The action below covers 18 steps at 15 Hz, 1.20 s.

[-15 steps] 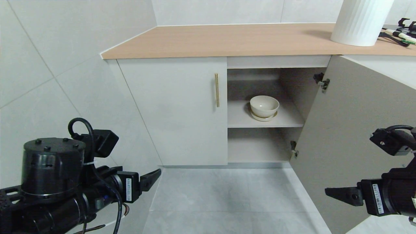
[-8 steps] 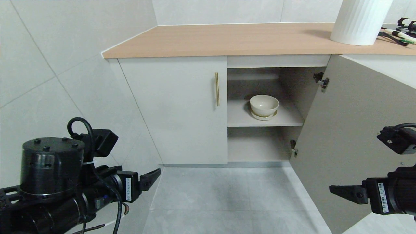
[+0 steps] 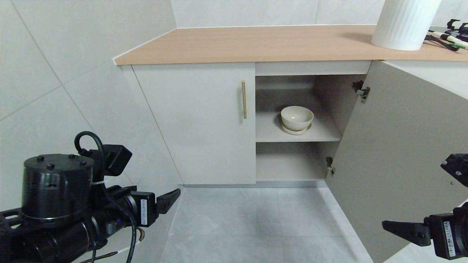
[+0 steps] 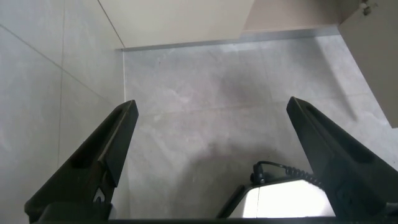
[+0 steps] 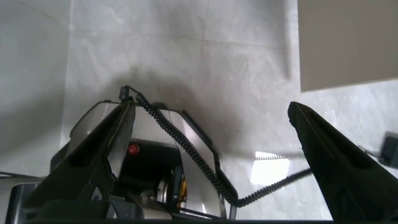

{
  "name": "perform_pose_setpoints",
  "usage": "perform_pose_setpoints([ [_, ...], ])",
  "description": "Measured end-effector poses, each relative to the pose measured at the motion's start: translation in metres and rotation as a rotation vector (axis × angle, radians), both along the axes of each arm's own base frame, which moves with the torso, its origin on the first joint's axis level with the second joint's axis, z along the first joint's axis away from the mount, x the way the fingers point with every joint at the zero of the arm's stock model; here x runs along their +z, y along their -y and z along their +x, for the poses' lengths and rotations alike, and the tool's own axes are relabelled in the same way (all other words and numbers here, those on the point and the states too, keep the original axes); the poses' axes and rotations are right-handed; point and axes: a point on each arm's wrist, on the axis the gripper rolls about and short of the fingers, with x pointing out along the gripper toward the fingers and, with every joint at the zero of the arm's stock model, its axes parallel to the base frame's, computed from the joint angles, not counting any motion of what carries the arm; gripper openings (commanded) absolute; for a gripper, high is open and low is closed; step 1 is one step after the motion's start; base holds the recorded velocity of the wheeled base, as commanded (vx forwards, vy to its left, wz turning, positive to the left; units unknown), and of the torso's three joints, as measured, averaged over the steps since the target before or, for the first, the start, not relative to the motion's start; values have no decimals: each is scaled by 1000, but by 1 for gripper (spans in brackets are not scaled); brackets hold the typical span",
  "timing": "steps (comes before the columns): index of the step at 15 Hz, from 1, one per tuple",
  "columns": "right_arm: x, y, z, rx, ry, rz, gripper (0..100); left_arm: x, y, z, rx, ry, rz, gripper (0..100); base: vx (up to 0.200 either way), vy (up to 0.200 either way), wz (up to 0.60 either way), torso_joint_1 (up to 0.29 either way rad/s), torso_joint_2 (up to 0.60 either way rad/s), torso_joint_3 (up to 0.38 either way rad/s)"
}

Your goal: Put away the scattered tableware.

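- The right gripper has dropped lower and drawn back toward the right edge of the head view. The left arm has barely shifted, and the bowl has kept its place.
- The bowl — cream, upright — sits on a saucer on the upper shelf in the right half of the cabinet, toward the middle of the shelf and well apart from both grippers.
- The open door swings out to the right of that compartment. The closed door to the left carries a slim gold handle.
- The right gripper is low at the near right, in front of the open door, with its fingers spread wide and nothing between them.
- The left gripper is at the near left beside the tiled wall — it too is spread wide and holds nothing.
- A white ribbed vessel stands on the wooden countertop at the far right.
- Both wrist views look down on the grey floor. The left one catches the foot of the cabinet, while the head view takes in the shelves and the bowl.
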Motion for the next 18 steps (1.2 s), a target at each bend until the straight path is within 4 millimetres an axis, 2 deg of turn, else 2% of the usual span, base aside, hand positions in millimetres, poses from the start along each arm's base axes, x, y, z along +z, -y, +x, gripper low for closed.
perform_pose_setpoints([
  [2, -1, 0, -1, 2, -2, -2, 100, -1, 0, 0, 0, -3, 3, 100, 0, -200, 0, -5, -2, 2],
  [5, -1, 2, -4, 1, 2, -2, 100, 0, 0, 0, -1, 0, 4, 100, -200, -200, 0, 6, 1, -2],
  [9, -1, 4, -4, -14, 5, -7, 100, -1, 0, 0, -2, -2, 5, 100, 0, -200, 0, 1, 1, 4],
  [10, -1, 5, -2, -27, 5, -7, 100, 0, 0, 0, -2, 0, 5, 100, 0, 0, 0, 0, 0, 0],
  [13, 1, 15, 15, -160, 40, -1, 100, 0, 0, 0, -4, 2, 3, 100, 0, 0, 0, 0, 0, 0],
  [18, 9, 53, 50, -439, 109, -4, 100, 0, 0, 0, -4, 0, 4, 100, 0, 0, 0, 0, 0, 0],
])
